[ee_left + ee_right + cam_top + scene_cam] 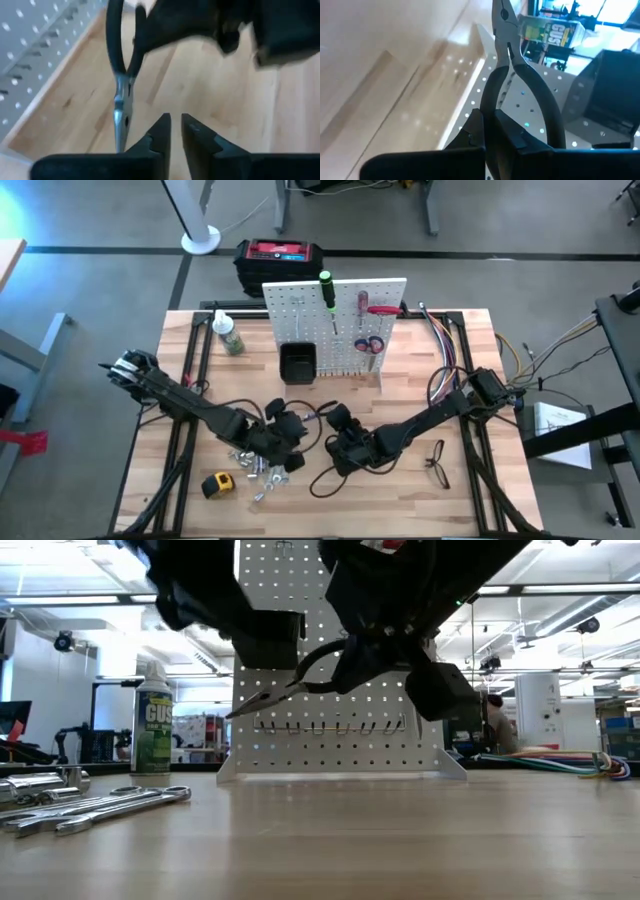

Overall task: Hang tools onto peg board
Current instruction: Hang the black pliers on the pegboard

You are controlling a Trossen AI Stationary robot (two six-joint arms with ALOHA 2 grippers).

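Observation:
Black-handled pliers (268,697) hang above the table in front of the white peg board (335,320), held by my right gripper (340,442), which is shut on them. My left gripper (285,435) is just to their left, empty, its fingers a narrow gap apart (175,125); the pliers' nose (120,112) passes beside its left finger. A green screwdriver (327,290), a red screwdriver (370,308) and red-handled scissors (368,345) hang on the board. Silver wrenches (255,465), a yellow tape measure (218,484) and black-framed glasses (437,460) lie on the table. My right gripper pinches one black handle (490,107) of the pliers between its two fingers (512,135). The pliers run on ahead along the fingers, with the other handle (547,107) spread free to the side. They are lifted clear of the table, nose tilted slightly down (240,710).
A black bin (297,362) sits on the board's front. A green-labelled bottle (228,335) stands left of the board, and a red-and-black box (280,255) lies behind it. Coloured cables (445,345) run along the right side. The wrenches also show at the left of the low view (90,808).

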